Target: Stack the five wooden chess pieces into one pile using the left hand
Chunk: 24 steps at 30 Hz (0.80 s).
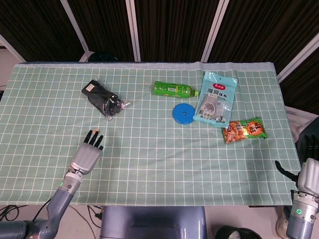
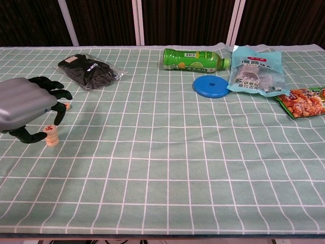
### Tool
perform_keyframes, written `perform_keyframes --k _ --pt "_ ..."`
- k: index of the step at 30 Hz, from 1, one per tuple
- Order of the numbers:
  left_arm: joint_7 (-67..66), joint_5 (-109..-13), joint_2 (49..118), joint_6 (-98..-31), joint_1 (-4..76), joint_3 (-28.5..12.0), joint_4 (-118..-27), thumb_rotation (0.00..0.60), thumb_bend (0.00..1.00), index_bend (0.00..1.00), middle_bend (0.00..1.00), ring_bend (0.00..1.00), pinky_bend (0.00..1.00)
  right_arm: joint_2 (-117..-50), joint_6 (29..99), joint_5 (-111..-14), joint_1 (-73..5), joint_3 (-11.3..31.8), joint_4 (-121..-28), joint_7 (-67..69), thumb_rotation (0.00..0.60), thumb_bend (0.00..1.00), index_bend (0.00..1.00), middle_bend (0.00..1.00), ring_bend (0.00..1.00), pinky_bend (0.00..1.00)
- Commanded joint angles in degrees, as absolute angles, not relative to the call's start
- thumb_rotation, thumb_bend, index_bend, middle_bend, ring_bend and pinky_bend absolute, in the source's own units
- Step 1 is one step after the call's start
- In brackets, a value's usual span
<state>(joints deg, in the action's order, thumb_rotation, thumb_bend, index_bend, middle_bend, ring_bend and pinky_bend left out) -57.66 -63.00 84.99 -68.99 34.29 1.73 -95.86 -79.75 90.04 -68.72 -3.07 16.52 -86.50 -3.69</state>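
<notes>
A short pile of round wooden chess pieces (image 2: pixel 51 137) stands on the green checked cloth at the left, its top piece marked in red. My left hand (image 2: pixel 28 108) arches over the pile, thumb (image 2: pixel 31 136) just left of it and a finger (image 2: pixel 59 115) above it, holding nothing that I can see. One more wooden piece (image 2: pixel 67 107) lies by the fingertips, farther back. In the head view the left hand (image 1: pixel 87 157) hides the pile. My right hand (image 1: pixel 309 175) hangs off the table's right edge with nothing in it.
At the back left lies a black packet (image 2: pixel 90 70). A green bottle (image 2: pixel 193 60) lies on its side at the back centre, with a blue disc (image 2: pixel 211 86), a pale blue pouch (image 2: pixel 255 71) and an orange snack bag (image 2: pixel 304 102) to its right.
</notes>
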Motion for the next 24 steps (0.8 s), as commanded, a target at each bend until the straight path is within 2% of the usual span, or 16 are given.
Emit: perform_keyframes --k 1,10,17,24 --pt "-57.8 -63.1 84.9 -69.0 34.3 1.8 -95.9 0.600 0.32 0.45 0.12 0.00 0.06 -79.8 90.0 -68.7 -3.1 16.5 -86.4 -3.8 0.600 0.25 0.06 0.00 0.02 0.00" --pt "-57.3 -64.5 84.1 -70.2 34.0 1.3 -97.2 0.600 0.32 0.44 0.12 0.00 0.06 -79.9 90.3 -68.6 -3.0 16.6 -86.3 -3.9 0.600 0.25 0.06 0.00 0.02 0.00" --pt "-55.8 -65.3 82.6 -71.2 33.8 0.2 -97.5 0.600 0.30 0.36 0.11 0.00 0.06 -80.0 90.2 -68.6 -3.0 16.6 -86.3 -4.0 0.600 0.25 0.06 0.00 0.02 0.00" --pt "-49.2 -64.6 81.1 -68.1 34.9 -2.4 -93.3 0.600 0.30 0.35 0.11 0.00 0.05 -80.3 90.4 -68.7 -3.1 16.5 -86.1 -4.4 0.600 0.25 0.06 0.00 0.02 0.00"
